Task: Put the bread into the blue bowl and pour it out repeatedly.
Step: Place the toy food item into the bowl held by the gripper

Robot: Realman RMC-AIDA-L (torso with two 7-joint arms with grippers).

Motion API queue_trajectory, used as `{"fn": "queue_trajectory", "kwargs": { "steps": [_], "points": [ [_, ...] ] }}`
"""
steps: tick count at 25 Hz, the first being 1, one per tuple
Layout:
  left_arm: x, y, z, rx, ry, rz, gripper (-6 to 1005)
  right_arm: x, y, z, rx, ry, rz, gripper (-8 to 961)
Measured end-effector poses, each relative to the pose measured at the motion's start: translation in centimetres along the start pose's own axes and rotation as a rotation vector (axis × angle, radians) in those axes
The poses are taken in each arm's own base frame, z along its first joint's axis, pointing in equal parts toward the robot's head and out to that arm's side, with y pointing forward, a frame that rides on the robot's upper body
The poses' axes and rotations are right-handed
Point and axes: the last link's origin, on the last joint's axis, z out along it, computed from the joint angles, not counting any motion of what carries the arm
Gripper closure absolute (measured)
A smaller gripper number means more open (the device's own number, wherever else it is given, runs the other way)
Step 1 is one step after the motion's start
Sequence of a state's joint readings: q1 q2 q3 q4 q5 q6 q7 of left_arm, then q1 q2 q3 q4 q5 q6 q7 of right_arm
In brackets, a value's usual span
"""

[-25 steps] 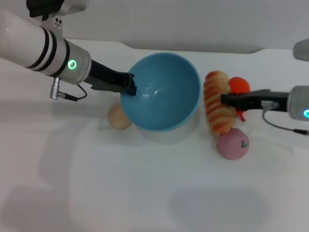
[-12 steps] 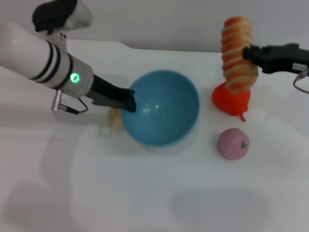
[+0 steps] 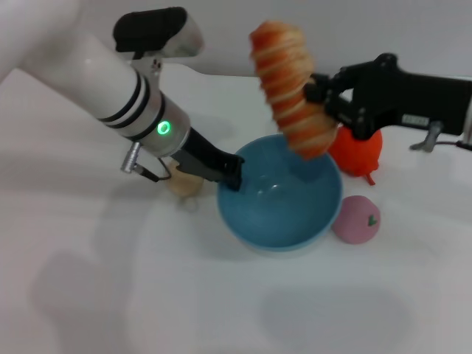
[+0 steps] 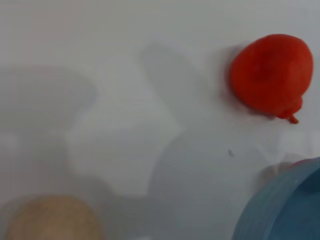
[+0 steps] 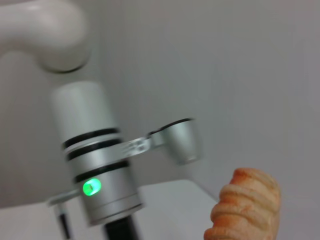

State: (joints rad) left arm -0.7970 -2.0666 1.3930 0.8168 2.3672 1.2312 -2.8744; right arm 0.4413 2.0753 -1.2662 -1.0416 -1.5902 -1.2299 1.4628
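Observation:
The bread (image 3: 290, 88), an orange-brown loaf with cream stripes, hangs in the air above the far rim of the blue bowl (image 3: 280, 193). My right gripper (image 3: 318, 94) is shut on its middle and holds it steeply tilted. Its upper end shows in the right wrist view as the bread (image 5: 247, 206). My left gripper (image 3: 230, 172) is shut on the bowl's left rim and holds the bowl up off the white table (image 3: 221, 295). The bowl's edge shows in the left wrist view as the blue bowl (image 4: 285, 205).
A red toy fruit (image 3: 355, 151) lies behind the bowl on the right, also seen as the red toy fruit (image 4: 271, 74). A pink ball (image 3: 355, 218) sits by the bowl's right side. A beige ball (image 3: 184, 180) rests left of the bowl, under my left arm.
My right gripper has carried the bread up and leftward from beside the red fruit to above the bowl. My left gripper has shifted the bowl rightward and nearer.

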Motion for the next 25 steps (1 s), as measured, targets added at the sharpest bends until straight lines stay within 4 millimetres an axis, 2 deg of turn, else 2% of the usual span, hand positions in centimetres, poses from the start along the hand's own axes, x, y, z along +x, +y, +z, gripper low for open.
{"fn": "queue_trajectory", "kwargs": {
  "steps": [5, 8, 14, 20, 22, 23, 24, 25],
  "points": [
    [1.0, 1.2, 0.1, -0.012, -0.002, 0.024, 978, 1.7, 1.4, 1.0, -0.057, 0.052, 0.005, 873],
    [1.2, 1.5, 0.0, -0.042, 0.013, 0.009, 978, 3.0, 1.7, 0.9, -0.06, 0.075, 0.041, 876],
    [1.4, 1.4, -0.2, -0.051, 0.03, -0.002, 975, 4.3, 1.8, 0.2, -0.048, 0.092, 0.136, 884],
    [1.8, 1.3, -0.2, -0.046, 0.053, 0.001, 972, 4.3, 1.6, -1.2, -0.004, 0.068, 0.146, 764],
    [1.9, 1.2, -0.2, -0.042, 0.065, -0.003, 972, 4.2, 1.1, -2.3, 0.027, 0.036, 0.168, 724],
    [1.9, 1.1, -0.1, -0.039, 0.068, -0.002, 972, 4.0, 0.3, -3.8, 0.081, -0.022, 0.203, 704],
    [1.9, 1.1, -0.1, -0.039, 0.068, -0.002, 972, 4.0, 0.3, -3.8, 0.081, -0.022, 0.203, 671],
    [1.9, 1.1, 0.0, -0.035, 0.068, 0.003, 971, 4.0, -0.1, -4.6, 0.113, -0.056, 0.224, 637]
  ]
}}
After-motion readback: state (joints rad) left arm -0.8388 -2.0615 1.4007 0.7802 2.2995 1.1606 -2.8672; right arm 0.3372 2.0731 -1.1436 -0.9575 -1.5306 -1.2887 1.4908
